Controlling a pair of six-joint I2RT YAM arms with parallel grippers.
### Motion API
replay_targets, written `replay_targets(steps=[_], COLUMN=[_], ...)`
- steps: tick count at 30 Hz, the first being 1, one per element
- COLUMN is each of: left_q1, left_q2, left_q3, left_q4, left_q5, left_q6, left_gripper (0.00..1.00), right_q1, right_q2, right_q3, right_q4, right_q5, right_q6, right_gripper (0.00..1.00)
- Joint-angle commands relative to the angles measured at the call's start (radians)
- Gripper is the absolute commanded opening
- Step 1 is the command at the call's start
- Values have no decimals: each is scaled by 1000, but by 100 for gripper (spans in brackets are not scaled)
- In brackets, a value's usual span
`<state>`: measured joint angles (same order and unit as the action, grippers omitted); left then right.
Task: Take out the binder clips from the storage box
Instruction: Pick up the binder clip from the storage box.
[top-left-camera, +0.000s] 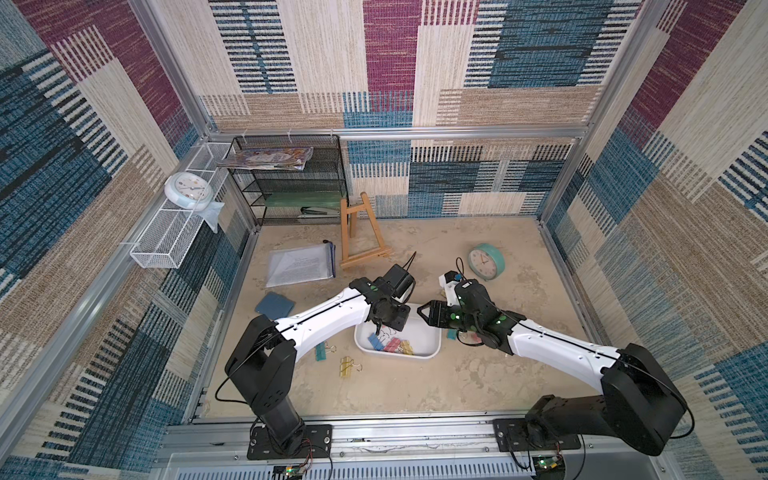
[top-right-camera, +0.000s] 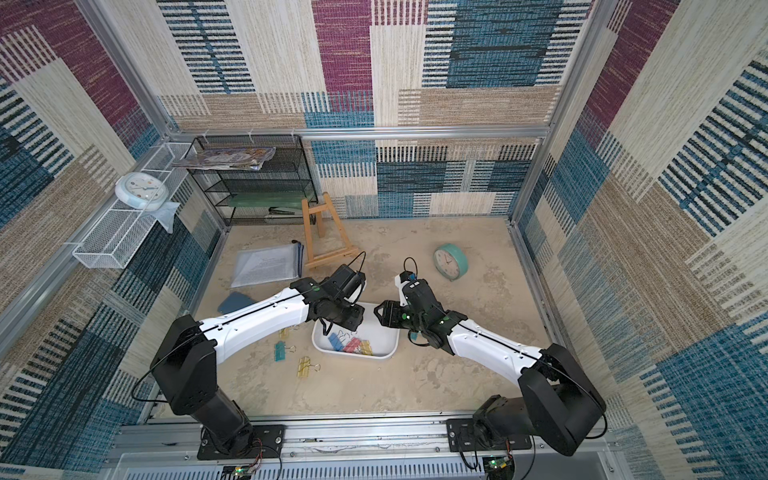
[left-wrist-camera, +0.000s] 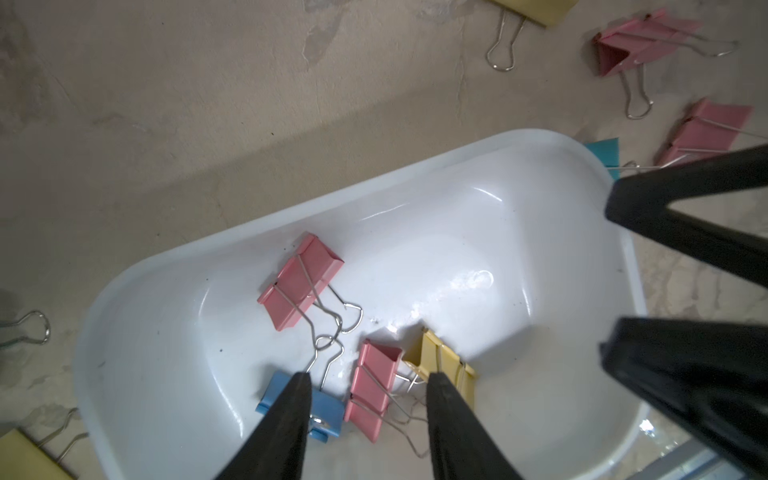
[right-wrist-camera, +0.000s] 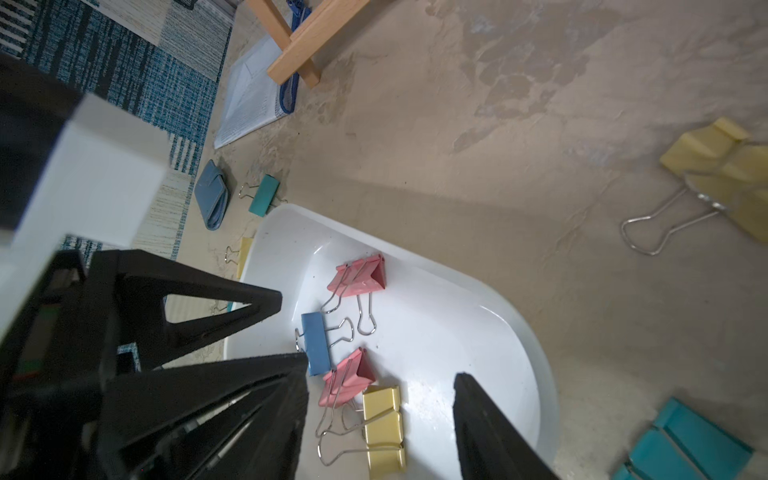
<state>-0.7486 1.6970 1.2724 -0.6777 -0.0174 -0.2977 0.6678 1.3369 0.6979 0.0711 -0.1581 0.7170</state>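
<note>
The white storage box (top-left-camera: 432, 353) (top-right-camera: 390, 353) lies mid-table under both wrists. Inside it are several binder clips: a pink one (left-wrist-camera: 301, 280) (right-wrist-camera: 359, 276), a blue one (left-wrist-camera: 328, 411) (right-wrist-camera: 316, 347), a second pink one (left-wrist-camera: 374, 390) (right-wrist-camera: 349, 380) and a yellow one (left-wrist-camera: 446, 361) (right-wrist-camera: 382, 419). My left gripper (left-wrist-camera: 369, 376) (top-left-camera: 380, 330) hangs open over the box's left half, its fingers straddling the second pink clip and gripping nothing. My right gripper (right-wrist-camera: 382, 368) (top-left-camera: 424, 309) stands open and empty above the box's right end.
Loose clips lie on the table round the box: teal (top-left-camera: 321, 352) and yellow (top-left-camera: 346, 366) on its left, pink (left-wrist-camera: 640, 45), yellow (right-wrist-camera: 723, 174) and teal (right-wrist-camera: 685, 440) on its right. A dark-blue pad (top-left-camera: 274, 305), document pouch (top-left-camera: 301, 266), wooden easel (top-left-camera: 361, 237) and teal clock (top-left-camera: 486, 261) stand further back.
</note>
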Motion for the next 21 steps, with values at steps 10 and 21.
replay_targets(steps=[10,21], left_q1=[-1,-1], left_q2=[123,190], left_q3=[88,123], left_q4=[-101,-137], left_q5=[-94,-134], left_q6=[107,120], left_gripper=[41,33], right_q1=[0,-1], right_q2=[39,60], right_q3=[5,10], right_q4=[3,17], right_q5=[-21,-35], right_q6=[-4,-1], right_gripper=[60,61])
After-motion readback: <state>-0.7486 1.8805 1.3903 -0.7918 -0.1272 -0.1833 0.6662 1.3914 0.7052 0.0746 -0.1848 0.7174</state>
